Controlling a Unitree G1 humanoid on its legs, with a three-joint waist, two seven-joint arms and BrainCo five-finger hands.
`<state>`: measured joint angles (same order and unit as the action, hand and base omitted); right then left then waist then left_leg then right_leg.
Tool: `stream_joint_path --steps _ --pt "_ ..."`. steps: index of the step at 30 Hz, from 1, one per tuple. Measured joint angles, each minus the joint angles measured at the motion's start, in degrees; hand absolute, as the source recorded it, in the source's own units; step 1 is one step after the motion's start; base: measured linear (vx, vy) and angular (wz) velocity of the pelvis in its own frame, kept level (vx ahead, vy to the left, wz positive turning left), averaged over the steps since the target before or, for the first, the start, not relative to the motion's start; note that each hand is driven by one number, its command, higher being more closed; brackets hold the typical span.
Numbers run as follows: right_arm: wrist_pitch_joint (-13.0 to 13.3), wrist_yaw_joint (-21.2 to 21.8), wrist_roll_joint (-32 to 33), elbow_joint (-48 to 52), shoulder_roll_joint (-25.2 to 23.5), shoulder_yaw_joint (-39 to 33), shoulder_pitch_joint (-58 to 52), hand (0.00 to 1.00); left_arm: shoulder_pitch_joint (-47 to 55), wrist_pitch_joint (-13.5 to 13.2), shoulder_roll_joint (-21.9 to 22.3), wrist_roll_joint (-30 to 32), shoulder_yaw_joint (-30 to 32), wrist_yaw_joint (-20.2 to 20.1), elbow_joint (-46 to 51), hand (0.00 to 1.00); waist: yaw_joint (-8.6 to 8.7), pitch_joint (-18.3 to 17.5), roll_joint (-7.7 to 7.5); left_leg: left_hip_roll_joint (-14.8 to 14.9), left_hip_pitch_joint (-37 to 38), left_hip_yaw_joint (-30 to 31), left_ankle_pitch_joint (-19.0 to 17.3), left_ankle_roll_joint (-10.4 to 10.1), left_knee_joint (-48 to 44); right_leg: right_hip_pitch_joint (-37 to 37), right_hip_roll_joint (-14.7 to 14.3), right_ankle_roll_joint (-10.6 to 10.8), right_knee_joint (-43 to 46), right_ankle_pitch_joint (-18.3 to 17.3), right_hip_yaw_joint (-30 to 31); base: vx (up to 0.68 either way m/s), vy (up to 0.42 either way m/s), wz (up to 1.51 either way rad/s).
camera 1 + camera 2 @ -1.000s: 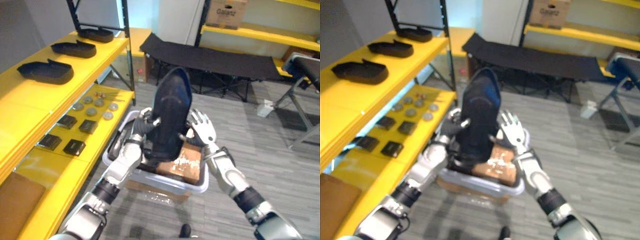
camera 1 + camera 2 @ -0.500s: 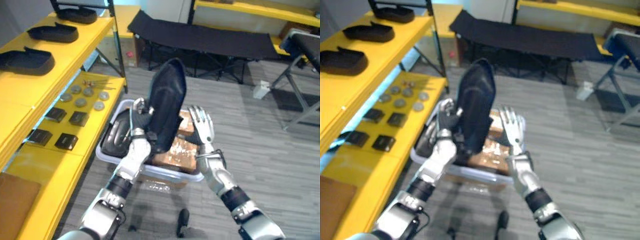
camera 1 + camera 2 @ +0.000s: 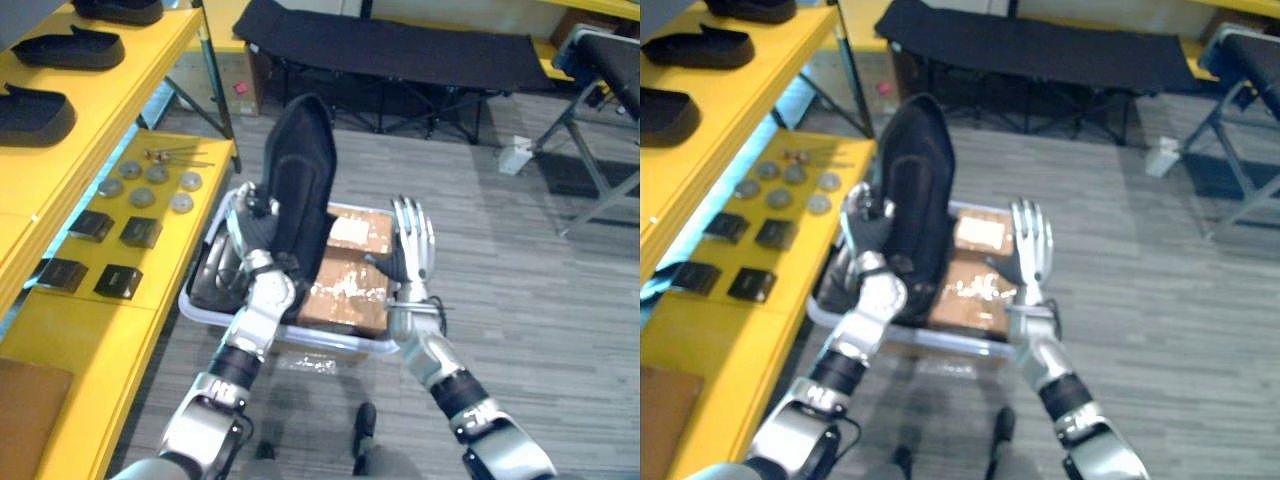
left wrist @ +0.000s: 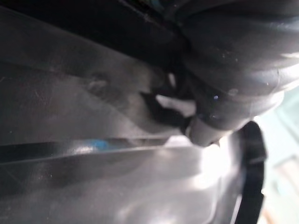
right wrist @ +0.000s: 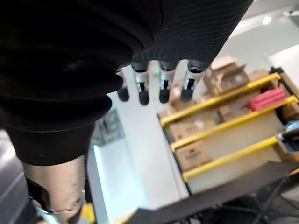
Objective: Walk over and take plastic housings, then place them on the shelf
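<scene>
A tall black plastic housing (image 3: 300, 180) stands upright over a pale bin (image 3: 300, 337) on the floor. My left hand (image 3: 252, 222) grips its left edge with curled fingers; the left wrist view looks along the housing's grey inner surface (image 4: 93, 163). My right hand (image 3: 414, 250) is held up to the right of the housing, apart from it, with its fingers (image 5: 161, 88) straight. A second dark housing (image 3: 208, 278) lies in the bin's left side beside brown boxes (image 3: 345, 290).
On the left is a yellow shelf (image 3: 120, 90) with black housings (image 3: 35, 112) on its upper level and small parts (image 3: 140, 200) on the lower one. A black cot (image 3: 400, 50) stands behind the bin and a folding frame (image 3: 600, 130) at the far right.
The camera has tilted down. My right hand has come off the housing's right side. The left hand has carried the housing a little to the left, towards the shelf.
</scene>
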<state>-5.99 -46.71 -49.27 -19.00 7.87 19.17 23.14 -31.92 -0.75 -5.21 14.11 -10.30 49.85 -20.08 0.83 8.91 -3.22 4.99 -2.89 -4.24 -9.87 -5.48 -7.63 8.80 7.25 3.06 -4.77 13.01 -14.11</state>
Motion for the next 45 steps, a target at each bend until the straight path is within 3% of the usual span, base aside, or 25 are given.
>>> stream_joint_path --steps 4,7,11,17,24,26,35,43,45 --pt "2.03 -1.13 2.77 8.10 -0.99 -4.72 -6.83 0.00 2.39 -0.11 -0.03 -0.01 0.73 0.55 8.74 1.00 0.00 0.23 0.15 0.38 0.92 -0.10 -0.11 -0.13 0.17 -0.75 -0.37 -0.01 -0.01 -0.02 0.09 -0.01 0.004 -0.01" --pt "3.76 -1.44 6.20 13.02 -1.47 -9.30 -14.13 0.00 7.71 -2.41 0.23 -0.09 2.19 0.21 17.09 1.00 0.13 0.27 0.30 0.33 1.72 -0.88 -0.64 0.15 0.04 -1.47 -0.38 0.03 0.01 -0.06 0.17 -0.01 0.035 -0.10" --pt "6.33 -0.56 12.23 18.60 -2.89 -15.13 -23.93 0.00 17.75 -5.87 1.23 -2.63 7.22 -2.68 24.98 1.00 0.22 0.34 0.57 0.40 1.98 -0.88 -1.30 0.25 -0.54 -2.22 -0.42 0.15 0.01 -0.63 0.00 -0.02 0.027 -0.02" --pt "7.41 3.34 18.31 20.78 -6.17 -21.51 -31.70 0.00 28.54 -7.29 2.74 -7.60 11.86 -6.84 30.83 1.00 0.15 0.08 1.12 0.15 3.00 -0.07 -1.33 0.23 -0.54 -3.73 -0.12 0.38 0.01 -0.90 -0.67 -0.01 0.029 0.06" --pt "7.54 7.05 21.87 20.82 -8.29 -22.00 -34.20 0.00 34.87 -8.78 5.32 -9.71 14.07 -8.34 33.33 1.00 -0.09 -3.13 2.94 0.18 3.77 0.96 -1.32 0.24 -0.35 -5.07 -0.04 0.60 0.01 -1.30 -1.82 -0.01 0.004 0.07" --pt "8.66 8.30 25.08 20.80 -8.88 -22.02 -34.52 0.00 36.28 -9.17 5.90 -9.78 14.34 -8.61 34.60 1.00 0.08 -3.82 3.28 0.10 3.89 1.89 -1.30 0.25 -0.52 -5.89 0.14 0.70 0.01 -1.45 -2.79 -0.02 0.015 0.18" --pt "13.44 13.34 36.41 20.66 -9.93 -21.31 -35.21 0.00 39.87 -9.22 5.85 -11.73 17.01 -10.83 36.34 1.00 -0.32 -6.11 2.82 -0.50 3.88 5.14 -0.40 0.31 0.34 -7.53 0.83 0.95 0.02 -2.27 -6.00 -0.01 0.004 0.20" --pt "14.66 18.07 41.99 17.07 -8.97 -20.65 -34.04 0.00 40.86 -9.22 5.91 -11.71 21.98 -11.05 39.99 1.00 -1.88 -5.99 2.55 -0.87 3.56 5.89 -0.39 0.39 0.35 -7.68 1.32 1.18 0.02 -2.45 -6.81 0.00 0.013 0.08" --pt "14.66 19.23 42.36 15.51 -8.48 -19.91 -33.89 0.00 41.04 -9.22 6.09 -11.30 23.22 -11.15 41.44 1.00 -2.10 -6.08 2.32 -1.92 1.83 9.28 0.28 0.67 0.35 -8.09 2.05 1.52 0.02 -2.78 -10.20 0.01 0.011 0.79"
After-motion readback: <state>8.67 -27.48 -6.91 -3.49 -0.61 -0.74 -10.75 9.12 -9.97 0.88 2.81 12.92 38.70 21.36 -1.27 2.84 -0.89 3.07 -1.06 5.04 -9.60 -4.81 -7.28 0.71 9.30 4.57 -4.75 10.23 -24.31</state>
